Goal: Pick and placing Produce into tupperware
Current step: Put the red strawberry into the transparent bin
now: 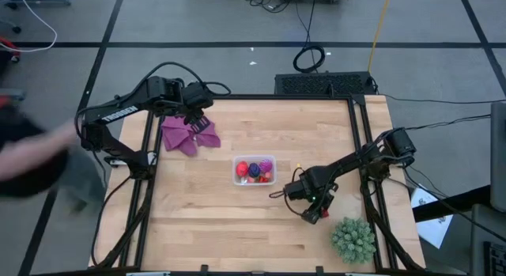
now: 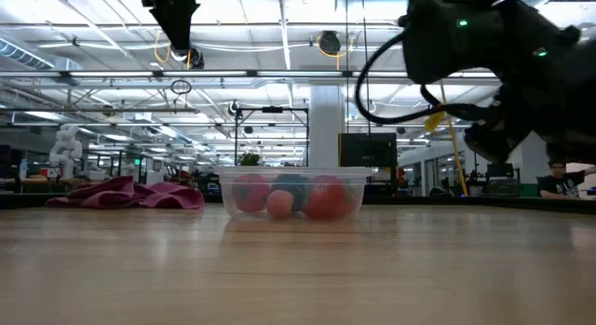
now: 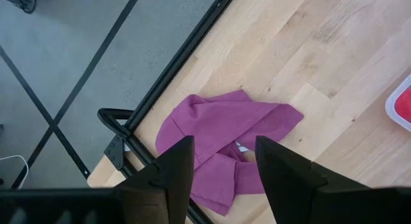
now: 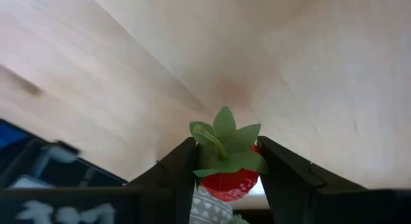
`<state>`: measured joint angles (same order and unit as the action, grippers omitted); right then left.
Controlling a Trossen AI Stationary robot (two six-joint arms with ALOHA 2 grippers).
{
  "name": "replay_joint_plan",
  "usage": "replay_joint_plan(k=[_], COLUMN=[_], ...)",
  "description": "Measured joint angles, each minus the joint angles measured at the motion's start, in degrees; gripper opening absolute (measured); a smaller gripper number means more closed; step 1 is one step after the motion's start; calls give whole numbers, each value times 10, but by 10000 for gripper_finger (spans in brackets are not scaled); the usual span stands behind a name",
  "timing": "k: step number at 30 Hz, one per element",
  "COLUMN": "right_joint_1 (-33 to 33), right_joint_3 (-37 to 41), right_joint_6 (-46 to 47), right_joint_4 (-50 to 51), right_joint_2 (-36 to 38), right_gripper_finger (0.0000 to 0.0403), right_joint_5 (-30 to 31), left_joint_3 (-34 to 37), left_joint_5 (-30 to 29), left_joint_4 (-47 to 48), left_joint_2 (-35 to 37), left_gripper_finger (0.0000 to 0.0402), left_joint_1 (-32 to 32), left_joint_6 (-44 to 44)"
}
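Note:
The clear tupperware [image 1: 254,170] stands mid-table with several toy fruits in it, red, blue and magenta [image 2: 291,196]. Just to its right, my right gripper [image 1: 296,190] is shut on a red strawberry with a green leafy cap [image 4: 226,161]. My left gripper [image 3: 223,161] hangs open high above the table's far left [image 1: 198,116], with nothing between its fingers. In the left wrist view, the purple cloth shows on the wood far beneath it. My right gripper pinches the strawberry's red body [image 4: 225,179] between its two fingers [image 4: 182,167], one on each side. The green cap [image 4: 225,135] sticks out past the fingertips, toward the table. The fingers slant steeply down. Whether the fruit still touches the wood cannot be told.
A crumpled purple cloth [image 1: 188,134] lies at the far left. A green spiky plant [image 1: 353,239] stands at the near right corner. A small yellow tag hangs on my right arm's cable. A person's blurred shape [image 1: 32,157] shows beyond the left edge.

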<state>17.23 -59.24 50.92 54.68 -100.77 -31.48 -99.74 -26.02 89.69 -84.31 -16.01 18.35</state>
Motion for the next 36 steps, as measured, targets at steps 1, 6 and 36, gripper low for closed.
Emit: replay_joint_plan(k=[1, 6, 36], right_joint_1=[-7, -47, -197], right_joint_3=[-3, -28, -318], right_joint_6=[-7, -50, -330], right_joint_4=[-1, 0, -129], right_joint_2=[0, 0, 1], right_gripper_finger=[142, 142, 142], right_joint_5=[0, 16, 123], left_joint_3=[0, 0, 0], left_joint_5=[0, 0, -48], left_joint_4=[0, 0, 3], left_joint_2=[0, 0, 0], left_gripper_finger=[172, 173, 173], left_joint_1=[0, 0, -2], left_joint_6=[0, 0, -53])
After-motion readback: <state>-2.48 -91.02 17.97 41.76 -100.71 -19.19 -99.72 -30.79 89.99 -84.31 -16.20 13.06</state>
